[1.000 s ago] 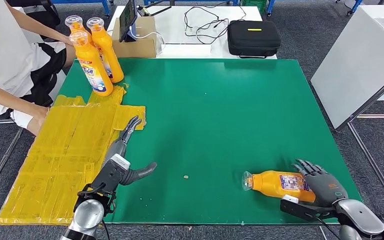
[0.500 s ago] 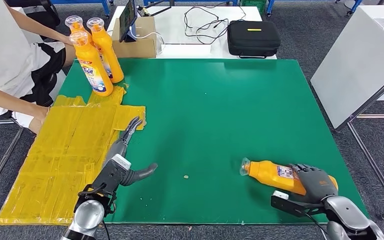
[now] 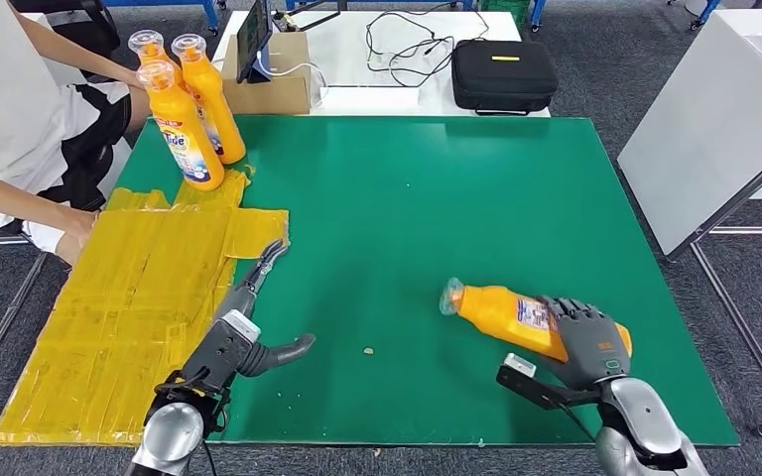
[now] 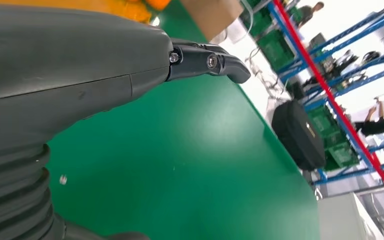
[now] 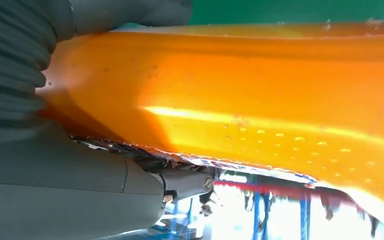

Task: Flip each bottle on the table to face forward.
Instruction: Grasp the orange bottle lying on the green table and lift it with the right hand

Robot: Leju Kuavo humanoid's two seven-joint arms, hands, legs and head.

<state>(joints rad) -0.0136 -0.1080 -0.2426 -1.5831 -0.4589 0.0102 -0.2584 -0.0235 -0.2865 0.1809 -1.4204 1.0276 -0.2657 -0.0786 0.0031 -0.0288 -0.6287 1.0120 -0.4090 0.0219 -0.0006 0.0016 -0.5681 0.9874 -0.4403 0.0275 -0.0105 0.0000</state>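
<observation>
One orange detergent bottle (image 3: 509,315) is gripped by the right robot hand (image 3: 587,340), tilted above the green surface (image 3: 437,198), near its front-right. Left robot hand (image 3: 248,322) hovers empty, fingers spread.

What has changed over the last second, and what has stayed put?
The right hand closed over the lying orange plastic bottle and carried it up off the green table, away from the near edge and towards the robot's left, cap end leading. The left hand shifted only slightly. The three upright orange bottles at the far left corner and the yellow sheet stayed put.
</observation>
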